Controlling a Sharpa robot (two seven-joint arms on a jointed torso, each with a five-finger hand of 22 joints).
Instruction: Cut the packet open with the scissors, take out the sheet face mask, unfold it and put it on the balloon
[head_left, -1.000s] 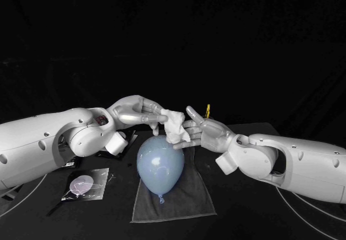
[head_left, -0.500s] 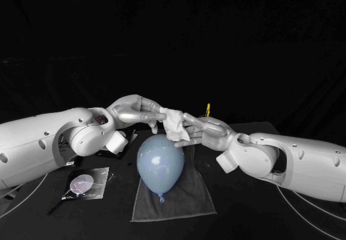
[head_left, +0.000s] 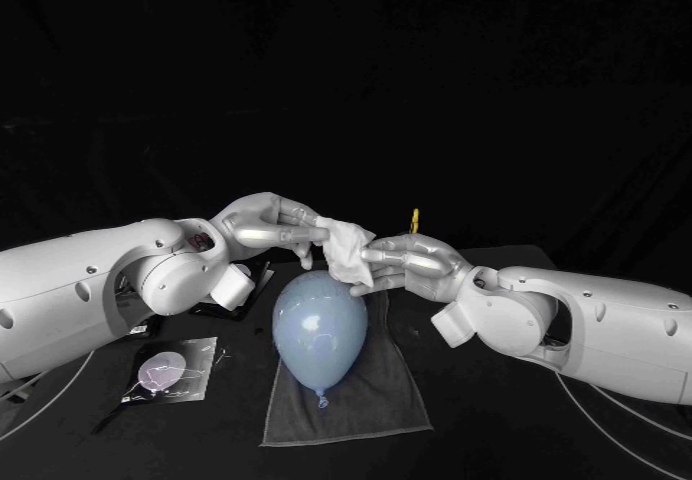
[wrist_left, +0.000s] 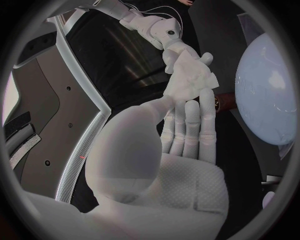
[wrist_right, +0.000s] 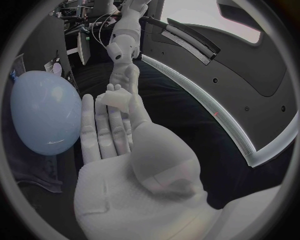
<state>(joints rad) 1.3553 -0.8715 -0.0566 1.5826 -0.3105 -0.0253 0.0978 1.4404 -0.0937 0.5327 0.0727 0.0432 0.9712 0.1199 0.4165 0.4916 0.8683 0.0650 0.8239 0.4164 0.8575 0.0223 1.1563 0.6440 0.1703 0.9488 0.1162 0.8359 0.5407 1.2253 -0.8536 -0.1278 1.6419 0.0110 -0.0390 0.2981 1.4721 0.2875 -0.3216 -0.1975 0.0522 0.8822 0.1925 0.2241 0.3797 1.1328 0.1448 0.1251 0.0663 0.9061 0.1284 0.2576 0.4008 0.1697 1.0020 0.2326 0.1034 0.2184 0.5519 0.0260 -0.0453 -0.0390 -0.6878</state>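
Observation:
The white sheet mask (head_left: 343, 250) hangs crumpled in the air above the top end of the pale blue balloon (head_left: 320, 325), which lies on a grey cloth (head_left: 378, 400). My left hand (head_left: 274, 225) pinches the mask's upper edge from the left. My right hand (head_left: 408, 260) grips its right side between thumb and fingers. In the left wrist view the mask (wrist_left: 190, 80) sits at the tips of my left hand (wrist_left: 184, 135), with the right hand (wrist_left: 159, 30) beyond and the balloon (wrist_left: 269, 95) beside. In the right wrist view my right hand (wrist_right: 115, 137) holds the mask (wrist_right: 115, 98).
The cut packet (head_left: 173, 368) lies flat on the table at the front left, beside a black strip. A thin yellow object (head_left: 415, 220) stands behind my right hand. A small white and black box (head_left: 234, 285) sits under my left forearm.
My right hand's thumb has closed onto the mask. The mask is slightly more spread out between both hands. The balloon has not moved.

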